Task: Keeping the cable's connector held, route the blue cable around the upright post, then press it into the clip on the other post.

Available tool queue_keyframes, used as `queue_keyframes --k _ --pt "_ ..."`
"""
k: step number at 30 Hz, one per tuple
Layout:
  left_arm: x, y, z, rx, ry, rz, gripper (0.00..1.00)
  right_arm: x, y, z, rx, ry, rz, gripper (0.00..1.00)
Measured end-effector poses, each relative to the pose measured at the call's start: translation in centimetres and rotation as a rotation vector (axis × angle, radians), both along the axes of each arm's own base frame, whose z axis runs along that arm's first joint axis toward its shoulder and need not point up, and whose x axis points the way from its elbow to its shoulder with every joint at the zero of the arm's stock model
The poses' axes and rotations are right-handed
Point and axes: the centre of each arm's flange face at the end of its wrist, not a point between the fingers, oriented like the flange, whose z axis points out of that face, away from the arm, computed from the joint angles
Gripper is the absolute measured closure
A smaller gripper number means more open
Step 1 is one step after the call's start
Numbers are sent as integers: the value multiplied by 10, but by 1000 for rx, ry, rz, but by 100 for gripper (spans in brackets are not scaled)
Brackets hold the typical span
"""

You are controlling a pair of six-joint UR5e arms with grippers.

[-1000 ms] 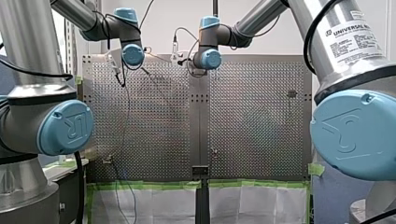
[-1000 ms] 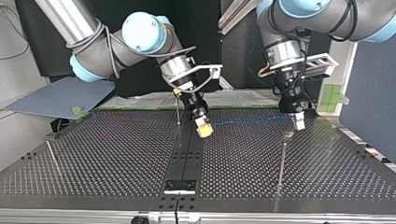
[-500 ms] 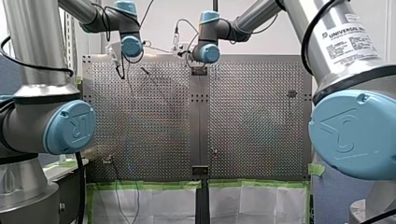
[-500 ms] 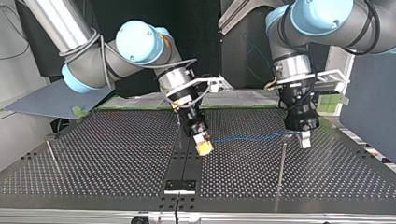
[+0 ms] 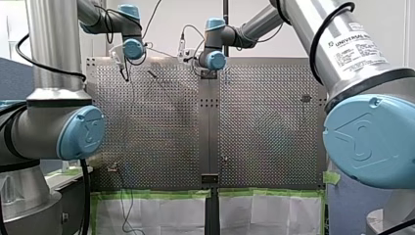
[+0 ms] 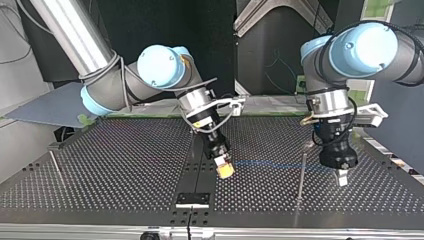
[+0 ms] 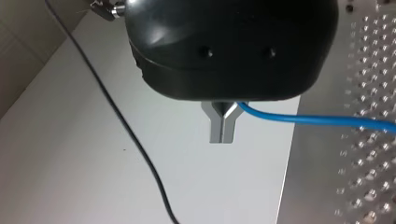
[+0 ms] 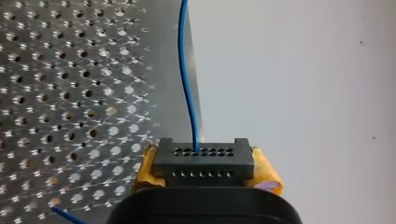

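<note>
In the right wrist view my right gripper (image 8: pixel 204 172) is shut on a black connector (image 8: pixel 204 161), clamped between its yellow pads (image 8: pixel 266 175). The blue cable (image 8: pixel 187 84) leaves the connector and runs straight ahead over the table's edge. In the top view it (image 6: pixel 270 164) stretches level from my right gripper (image 6: pixel 224 170) to my left gripper (image 6: pixel 342 178), crossing the upright post (image 6: pixel 301 175); which side of the post it passes I cannot tell. In the left wrist view, my left gripper (image 7: pixel 223 127) has its metal fingers shut on the blue cable (image 7: pixel 327 120), which trails off sideways.
A second thin post (image 6: pixel 55 165) stands at the top view's left on the perforated table (image 6: pixel 125 170). A black strip (image 6: pixel 197 175) runs down the table's middle. A loose black wire (image 7: pixel 126 130) hangs past my left gripper. Green tape (image 5: pixel 156 194) lines the front view's near edge.
Both arms have come toward the top view's near edge, carrying the taut cable with them. My left gripper has risen higher, now beside the post. Both grips are unchanged.
</note>
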Motion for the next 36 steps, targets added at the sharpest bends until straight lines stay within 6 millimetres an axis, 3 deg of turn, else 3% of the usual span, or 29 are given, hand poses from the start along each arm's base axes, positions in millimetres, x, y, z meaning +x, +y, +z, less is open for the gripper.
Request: queue_keyframes --k 7,16,26,36 --pt "27 21 -5 16 11 2 100 5 -13 5 -14 -16 -8 100" --pt "65 55 -39 -3 55 -9 100 13 -31 -18 0 1 -16 100" --pt "104 97 -67 -13 90 -18 100 16 -43 -27 2 3 -24 100" --pt "117 90 -86 -47 103 -114 100 23 -50 -43 11 14 -25 100"
